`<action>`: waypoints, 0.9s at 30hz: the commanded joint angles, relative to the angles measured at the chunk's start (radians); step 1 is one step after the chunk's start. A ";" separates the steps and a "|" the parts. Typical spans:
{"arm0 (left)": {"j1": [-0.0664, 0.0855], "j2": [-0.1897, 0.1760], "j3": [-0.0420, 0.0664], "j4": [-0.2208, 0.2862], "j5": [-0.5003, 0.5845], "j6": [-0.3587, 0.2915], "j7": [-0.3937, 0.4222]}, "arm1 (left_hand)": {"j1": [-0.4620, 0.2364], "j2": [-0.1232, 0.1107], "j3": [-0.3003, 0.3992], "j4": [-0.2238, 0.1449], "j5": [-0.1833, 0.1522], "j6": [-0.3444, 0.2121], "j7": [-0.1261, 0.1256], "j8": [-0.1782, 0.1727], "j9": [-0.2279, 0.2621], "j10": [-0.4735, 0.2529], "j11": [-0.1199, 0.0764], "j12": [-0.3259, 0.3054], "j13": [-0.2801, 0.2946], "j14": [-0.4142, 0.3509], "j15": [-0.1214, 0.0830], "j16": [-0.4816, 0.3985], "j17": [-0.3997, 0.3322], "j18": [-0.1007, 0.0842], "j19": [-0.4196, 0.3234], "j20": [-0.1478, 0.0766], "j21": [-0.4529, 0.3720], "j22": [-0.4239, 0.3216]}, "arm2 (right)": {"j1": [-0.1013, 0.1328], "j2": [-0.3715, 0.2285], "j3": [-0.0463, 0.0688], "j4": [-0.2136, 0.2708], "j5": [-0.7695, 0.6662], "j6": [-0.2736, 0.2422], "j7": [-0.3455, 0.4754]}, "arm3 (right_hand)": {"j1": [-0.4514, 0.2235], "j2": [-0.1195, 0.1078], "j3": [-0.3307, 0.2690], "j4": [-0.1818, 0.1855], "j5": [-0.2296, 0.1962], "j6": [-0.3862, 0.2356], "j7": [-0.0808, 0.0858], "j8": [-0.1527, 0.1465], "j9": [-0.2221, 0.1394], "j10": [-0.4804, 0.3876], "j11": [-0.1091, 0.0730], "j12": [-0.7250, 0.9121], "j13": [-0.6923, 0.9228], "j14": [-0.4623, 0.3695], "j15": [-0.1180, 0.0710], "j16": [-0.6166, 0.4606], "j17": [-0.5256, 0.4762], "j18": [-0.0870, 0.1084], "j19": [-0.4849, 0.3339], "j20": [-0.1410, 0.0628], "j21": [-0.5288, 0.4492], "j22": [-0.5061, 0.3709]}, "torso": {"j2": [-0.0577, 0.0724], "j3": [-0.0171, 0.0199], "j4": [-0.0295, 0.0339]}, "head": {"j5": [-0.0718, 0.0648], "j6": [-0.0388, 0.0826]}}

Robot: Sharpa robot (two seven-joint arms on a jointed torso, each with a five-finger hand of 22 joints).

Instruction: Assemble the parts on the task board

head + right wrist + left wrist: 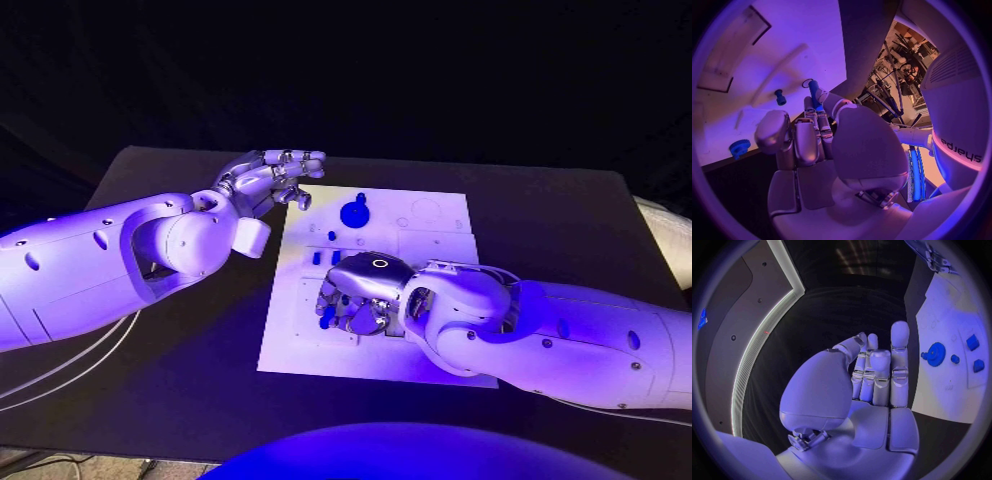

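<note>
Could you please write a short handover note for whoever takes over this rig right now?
Left hand: raised beside the task board's far left corner, fingers partly curled, holding nothing.
Right hand: over the board's near left part, holding a slim blue part in its fingers.
On the board: a blue gear at the far end and small blue pieces in the middle.
Done: unclear.
Left: seat the held part, then the loose pieces.

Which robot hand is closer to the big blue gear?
Left. The left hand hovers just off the board's far left corner, beside the gear. The right hand is over the board's middle, farther from it.
</note>
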 commanded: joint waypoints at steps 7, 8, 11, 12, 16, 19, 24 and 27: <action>0.000 0.001 0.001 0.000 -0.004 0.021 0.004 | 0.006 0.001 -0.006 -0.001 0.006 -0.007 0.003 0.006 -0.002 -0.005 0.000 0.007 0.001 -0.005 0.000 0.002 -0.001 0.019 -0.007 0.001 0.001 0.000 | -0.002 0.004 0.000 -0.004 -0.061 0.024 -0.057 | -0.004 -0.001 0.004 -0.001 0.004 0.001 0.006 -0.003 0.000 0.022 -0.015 0.001 0.002 0.041 0.001 0.003 -0.001 -0.007 0.003 0.007 0.000 -0.001 | -0.001 0.0010 0.0000 | -0.003 0.000; 0.000 0.001 0.001 0.000 -0.004 0.021 0.004 | 0.006 0.001 -0.006 -0.001 0.006 -0.007 0.003 0.006 -0.002 -0.005 0.000 0.007 0.001 -0.005 0.000 0.002 -0.001 0.019 -0.007 0.001 0.001 0.000 | -0.002 0.003 0.000 -0.004 -0.065 0.023 -0.062 | -0.004 -0.001 0.004 -0.001 0.004 0.001 0.006 -0.003 0.000 0.022 -0.015 0.001 0.002 0.041 0.001 0.003 0.000 -0.007 0.003 0.007 0.001 0.000 | -0.001 0.0012 0.0000 | -0.002 0.000; 0.000 0.001 0.001 -0.001 -0.004 0.021 0.004 | 0.006 0.001 -0.006 -0.001 0.006 -0.007 0.003 0.006 -0.002 -0.005 0.000 0.007 0.001 -0.005 0.000 0.002 -0.001 0.019 -0.007 0.001 0.001 0.000 | -0.002 0.002 0.000 -0.005 -0.074 0.020 -0.072 | -0.004 -0.001 0.005 -0.001 0.004 0.001 0.006 -0.003 0.000 0.022 -0.015 0.001 0.002 0.041 0.001 0.003 0.000 -0.007 0.003 0.007 0.001 0.000 | 0.000 0.0011 -0.0003 | -0.002 0.000; 0.000 0.001 0.001 -0.001 -0.004 0.021 0.004 | 0.006 0.001 -0.006 -0.001 0.006 -0.007 0.003 0.006 -0.002 -0.005 0.000 0.007 0.001 -0.005 0.000 0.002 -0.001 0.019 -0.007 0.001 0.001 0.000 | -0.002 0.003 0.000 -0.005 -0.076 0.021 -0.073 | -0.005 0.000 0.005 -0.001 0.005 0.002 0.006 -0.003 0.000 0.023 -0.015 0.001 0.002 0.041 0.001 0.004 0.000 -0.007 0.003 0.007 0.001 0.000 | 0.000 0.0007 -0.0006 | -0.002 0.001; 0.000 0.001 0.001 -0.001 -0.004 0.021 0.004 | 0.006 0.001 -0.006 -0.001 0.006 -0.007 0.003 0.006 -0.002 -0.005 0.000 0.007 0.001 -0.005 0.000 0.002 -0.001 0.019 -0.007 0.001 0.001 0.000 | -0.002 0.009 0.000 -0.007 -0.079 0.028 -0.078 | -0.005 0.000 0.005 -0.001 0.005 0.002 0.006 -0.003 0.000 0.023 -0.015 0.001 0.002 0.041 0.001 0.004 0.001 -0.007 0.003 0.007 0.001 0.001 | 0.000 0.0005 -0.0011 | -0.003 0.001; 0.000 0.001 0.001 -0.001 -0.004 0.022 0.003 | 0.006 0.001 -0.006 -0.001 0.006 -0.007 0.003 0.006 -0.002 -0.005 0.000 0.007 0.001 -0.005 0.000 0.002 -0.001 0.019 -0.007 0.001 0.001 0.000 | -0.002 0.019 0.000 -0.011 -0.081 0.039 -0.081 | -0.005 0.000 0.005 -0.001 0.005 0.002 0.006 -0.003 0.000 0.023 -0.015 0.001 0.002 0.041 0.001 0.004 0.001 -0.007 0.003 0.007 0.001 0.001 | 0.000 0.0004 -0.0006 | -0.004 0.000; 0.000 0.002 0.001 0.000 -0.004 0.022 0.003 | 0.006 0.001 -0.006 -0.001 0.006 -0.007 0.003 0.006 -0.002 -0.005 0.000 0.007 0.001 -0.005 0.000 0.002 -0.001 0.019 -0.007 0.001 0.001 0.000 | -0.002 0.039 -0.001 -0.018 -0.092 0.057 -0.084 | -0.007 0.000 0.004 0.000 0.006 0.002 0.006 -0.003 0.000 0.024 -0.015 0.000 0.002 0.041 0.002 0.004 0.000 -0.008 0.003 0.008 0.002 0.002 | 0.000 0.0004 -0.0001 | -0.004 -0.001; 0.000 0.001 0.000 -0.001 -0.004 0.021 0.002 | 0.006 0.001 -0.006 -0.001 0.006 -0.007 0.003 0.006 -0.002 -0.005 0.000 0.007 0.001 -0.005 0.000 0.002 -0.001 0.019 -0.007 0.001 0.001 0.000 | -0.003 0.047 -0.003 -0.020 -0.095 0.069 -0.086 | -0.009 -0.001 0.004 0.000 0.005 0.003 0.006 -0.003 0.000 0.024 -0.015 -0.001 0.002 0.041 0.002 0.003 -0.001 -0.007 0.003 0.008 0.002 0.001 | 0.000 0.0003 0.0008 | -0.004 -0.002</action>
